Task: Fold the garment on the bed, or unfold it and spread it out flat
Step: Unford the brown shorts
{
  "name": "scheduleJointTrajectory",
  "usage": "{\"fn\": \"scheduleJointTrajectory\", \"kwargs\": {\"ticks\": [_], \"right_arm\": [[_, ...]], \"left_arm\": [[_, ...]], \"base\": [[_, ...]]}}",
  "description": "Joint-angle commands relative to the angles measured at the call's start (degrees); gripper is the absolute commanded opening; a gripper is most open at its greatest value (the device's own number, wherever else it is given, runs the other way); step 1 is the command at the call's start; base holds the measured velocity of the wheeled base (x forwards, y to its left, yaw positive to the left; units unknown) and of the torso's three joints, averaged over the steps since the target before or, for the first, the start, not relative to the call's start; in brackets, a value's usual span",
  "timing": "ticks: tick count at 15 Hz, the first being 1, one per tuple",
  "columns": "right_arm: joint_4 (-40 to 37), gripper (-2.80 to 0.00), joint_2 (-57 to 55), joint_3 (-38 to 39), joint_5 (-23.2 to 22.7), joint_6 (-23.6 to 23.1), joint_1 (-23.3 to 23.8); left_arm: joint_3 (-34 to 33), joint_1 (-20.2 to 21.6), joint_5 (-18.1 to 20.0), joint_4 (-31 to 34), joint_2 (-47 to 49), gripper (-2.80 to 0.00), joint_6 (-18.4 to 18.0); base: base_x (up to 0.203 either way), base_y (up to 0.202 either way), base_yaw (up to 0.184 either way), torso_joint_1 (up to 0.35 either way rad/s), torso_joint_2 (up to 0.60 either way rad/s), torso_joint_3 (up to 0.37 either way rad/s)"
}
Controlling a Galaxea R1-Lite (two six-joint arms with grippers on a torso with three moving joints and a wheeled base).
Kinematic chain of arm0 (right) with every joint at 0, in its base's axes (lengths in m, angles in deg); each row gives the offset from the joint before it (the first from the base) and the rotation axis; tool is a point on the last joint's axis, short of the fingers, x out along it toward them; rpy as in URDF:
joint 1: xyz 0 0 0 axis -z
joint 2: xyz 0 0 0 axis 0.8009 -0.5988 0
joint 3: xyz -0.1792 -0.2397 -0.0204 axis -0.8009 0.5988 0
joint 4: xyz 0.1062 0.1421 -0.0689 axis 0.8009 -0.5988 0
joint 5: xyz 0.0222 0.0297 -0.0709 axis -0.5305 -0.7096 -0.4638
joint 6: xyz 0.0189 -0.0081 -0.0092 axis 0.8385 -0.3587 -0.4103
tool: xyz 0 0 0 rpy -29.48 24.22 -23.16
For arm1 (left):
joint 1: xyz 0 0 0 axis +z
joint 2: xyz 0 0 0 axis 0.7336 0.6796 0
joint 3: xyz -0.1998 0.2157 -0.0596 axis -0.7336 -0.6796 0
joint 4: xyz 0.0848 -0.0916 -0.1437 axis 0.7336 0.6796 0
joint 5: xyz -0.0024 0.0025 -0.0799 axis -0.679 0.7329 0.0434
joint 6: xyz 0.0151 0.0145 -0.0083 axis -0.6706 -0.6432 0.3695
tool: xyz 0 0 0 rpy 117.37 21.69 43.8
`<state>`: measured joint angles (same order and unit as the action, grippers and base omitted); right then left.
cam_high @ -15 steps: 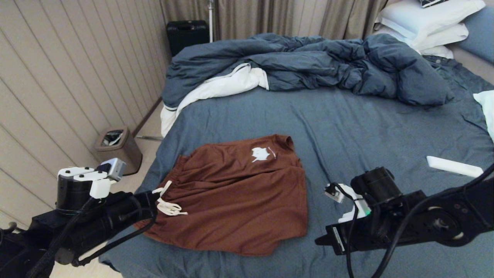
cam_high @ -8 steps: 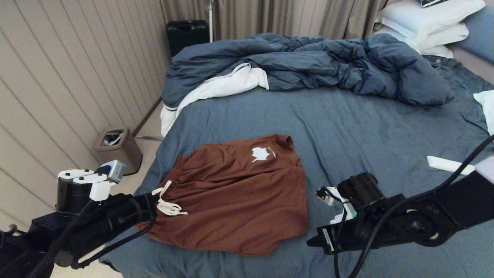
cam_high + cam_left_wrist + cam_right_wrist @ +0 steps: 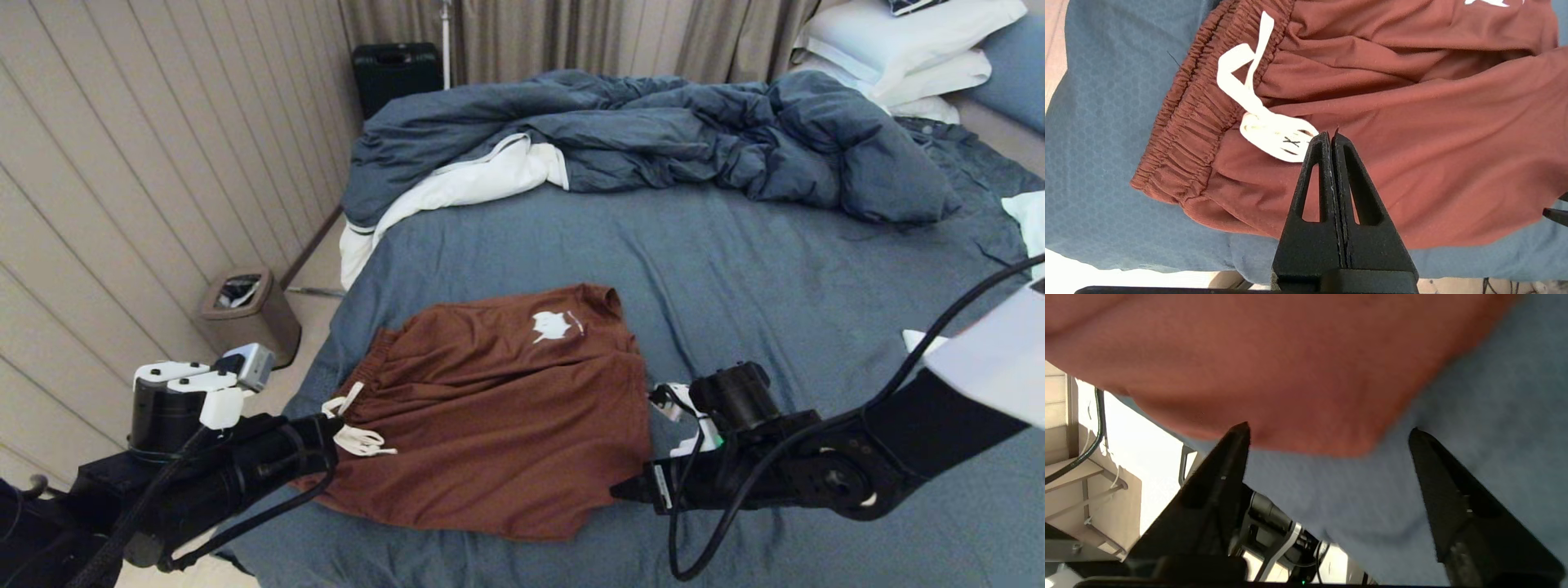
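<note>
The rust-brown shorts (image 3: 506, 408) lie flat on the near left part of the bed's slate-blue sheet (image 3: 775, 269). Their gathered waistband (image 3: 371, 367) points left, and the white printed mark (image 3: 551, 325) is on the far leg. The white drawstring (image 3: 355, 437) lies curled by the waistband. My left gripper (image 3: 1329, 136) is shut with nothing in it, hovering over the shorts (image 3: 1412, 143) just beside the drawstring (image 3: 1261, 122). My right gripper (image 3: 1329, 435) is open and low over the sheet. Its fingers straddle the hem at the near right corner of the shorts (image 3: 1290, 355).
A rumpled dark blue duvet (image 3: 653, 131) with white lining fills the far side of the bed, and white pillows (image 3: 898, 41) are stacked at the far right. A white object (image 3: 918, 339) lies on the sheet behind my right arm. A trash bin (image 3: 249, 314) stands on the floor to the left.
My right arm has swept left across the sheet, bringing its gripper up to the shorts' near right corner. The left arm has shifted only slightly. The shorts have not moved.
</note>
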<state>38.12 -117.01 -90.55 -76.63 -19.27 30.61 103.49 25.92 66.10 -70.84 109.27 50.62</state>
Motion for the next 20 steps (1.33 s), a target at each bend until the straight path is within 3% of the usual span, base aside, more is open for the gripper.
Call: {"fn": "scheduleJointTrajectory", "kwargs": {"ticks": [1, 7, 10, 15, 18, 20], "right_arm": [[2.4, 0.0, -1.8, 0.4, -0.1, 0.7, -1.4], [12.0, 0.0, -2.5, 3.3, 0.0, 2.0, -3.7], [12.9, 0.0, -2.1, 4.0, 0.0, 2.7, -5.2], [14.8, 0.0, 3.1, 6.3, -0.4, 3.6, -7.0], [23.4, 0.0, 7.0, 10.9, -2.4, 3.8, -8.6], [24.4, 0.0, 11.0, 12.5, -3.5, 3.8, -9.7]], "left_arm": [[0.0, -0.6, -0.4, -0.3, 1.0, -2.8, 0.2], [0.1, -0.6, -0.4, -0.6, 2.3, -2.8, 0.1], [0.1, -0.7, -0.6, -1.7, 3.0, -2.8, 0.0], [-0.7, -0.9, -1.0, -5.1, 4.6, -2.8, -0.1], [-1.0, -0.9, -1.1, -7.0, 6.1, -2.8, -0.1], [-1.3, -0.9, -1.0, -7.7, 6.5, -2.8, -0.3]], "base": [[0.0, 0.0, 0.0, 0.0, 0.0, 0.0], [0.0, 0.0, 0.0, 0.0, 0.0, 0.0], [0.0, 0.0, 0.0, 0.0, 0.0, 0.0], [0.0, 0.0, 0.0, 0.0, 0.0, 0.0], [0.0, 0.0, 0.0, 0.0, 0.0, 0.0], [0.0, 0.0, 0.0, 0.0, 0.0, 0.0]]}}
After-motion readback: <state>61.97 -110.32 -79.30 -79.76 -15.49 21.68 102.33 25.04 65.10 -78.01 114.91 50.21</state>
